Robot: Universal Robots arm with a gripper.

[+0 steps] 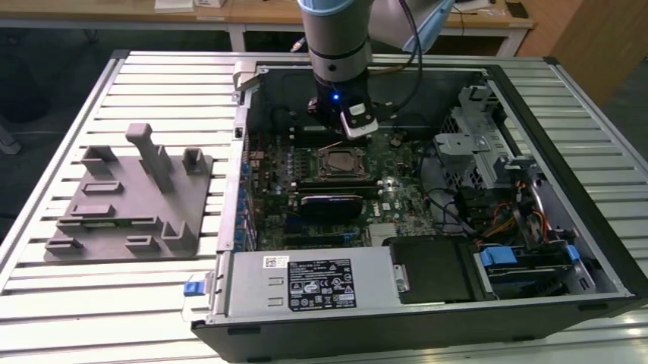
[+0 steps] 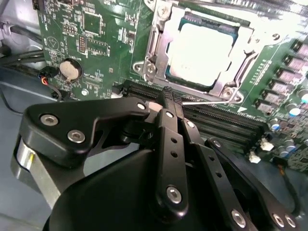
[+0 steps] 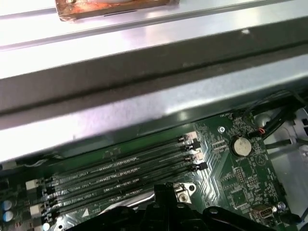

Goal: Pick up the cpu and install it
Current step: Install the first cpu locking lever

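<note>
Inside the open computer case [image 1: 567,250], exterior view, the gripper [image 1: 357,129] hangs just above the motherboard socket [image 1: 339,161]. Second wrist view: the cpu [image 2: 204,50] already sits in that socket; fingers [image 2: 169,103] clenched, empty. First wrist view: memory slots [image 3: 120,175]. Judged: seating finished; retention frame likely needs latching.

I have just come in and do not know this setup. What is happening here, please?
A robot arm reaches into an open black computer case on a slatted table. Its black gripper, fingers closed together and holding nothing, hangs just beside the motherboard socket. The small square silvery-grey cpu already lies in that socket. A grey plastic tray stands beside the case.
</note>
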